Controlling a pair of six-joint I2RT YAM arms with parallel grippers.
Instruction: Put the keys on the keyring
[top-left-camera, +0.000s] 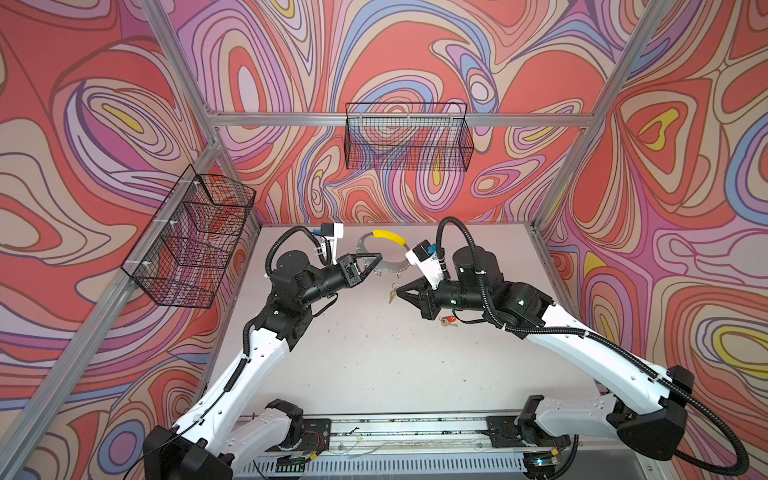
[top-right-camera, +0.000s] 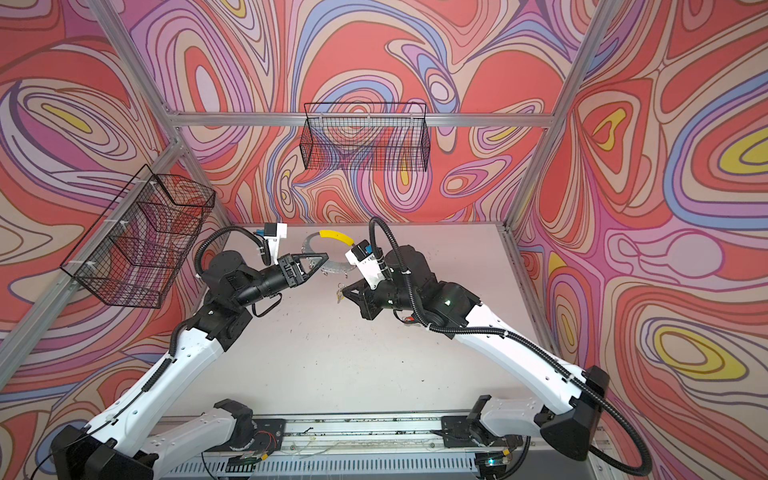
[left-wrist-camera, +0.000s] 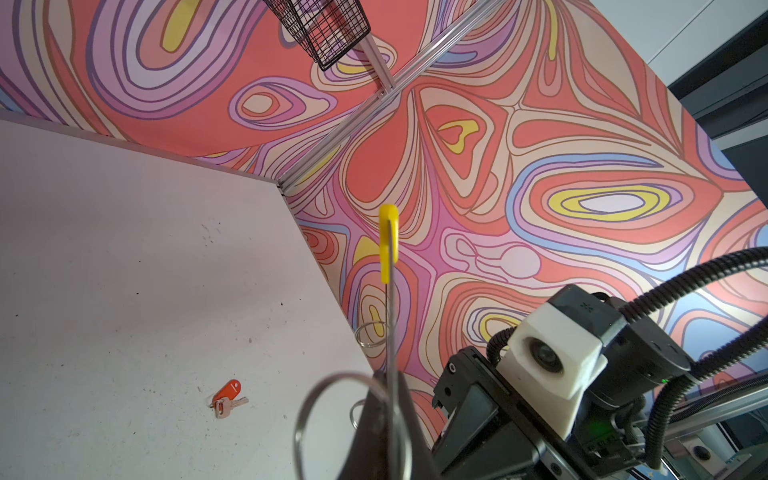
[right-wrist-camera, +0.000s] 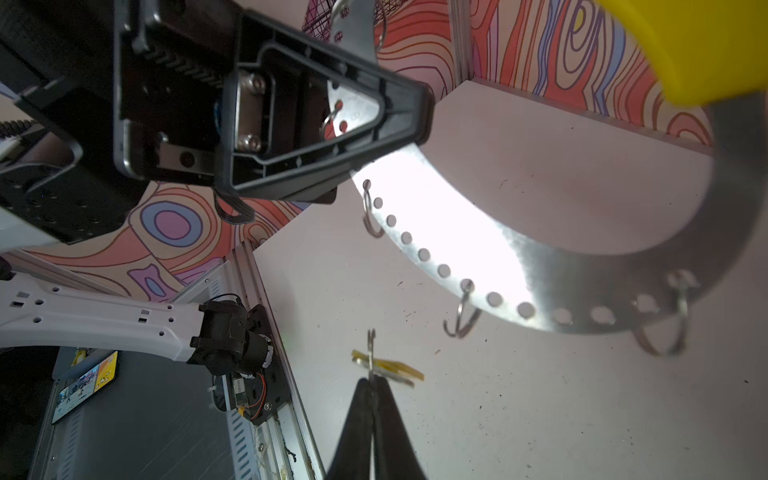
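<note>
Right wrist, flat perforated metal keyring (right-wrist-camera: 457, 224), wire rings (right-wrist-camera: 461, 320), yellow-tagged key (right-wrist-camera: 401, 368)

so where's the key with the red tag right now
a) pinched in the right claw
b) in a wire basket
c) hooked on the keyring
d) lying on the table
d: the red-tagged key lies on the table, held by neither claw, while the right claw pinches the yellow-tagged key and the left claw grips the keyring.
</note>
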